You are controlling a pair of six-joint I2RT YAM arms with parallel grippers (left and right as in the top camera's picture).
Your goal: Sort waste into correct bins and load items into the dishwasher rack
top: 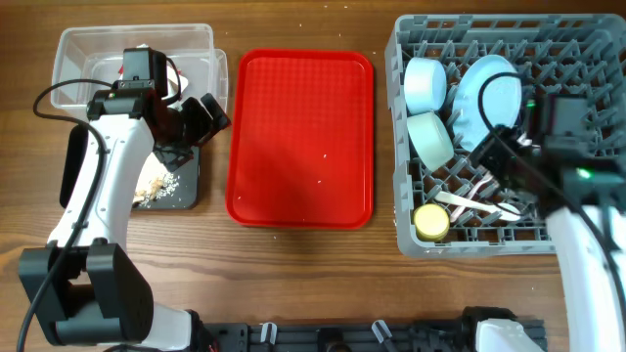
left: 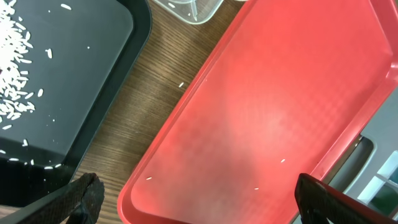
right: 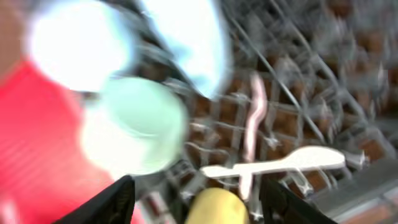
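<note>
The grey dishwasher rack stands at the right. It holds two pale bowls, the pale blue plate, the yellow cup, and the white spoon and fork. My right gripper is open and empty above the rack; its blurred wrist view shows the cup and spoon below. My left gripper is open and empty between the black tray with food crumbs and the red tray. The napkin lies in the clear tub, partly hidden.
A bare red serving tray lies in the middle, with a few rice grains on it. In the left wrist view, the black tray holds scattered rice, and wooden table shows between the trays.
</note>
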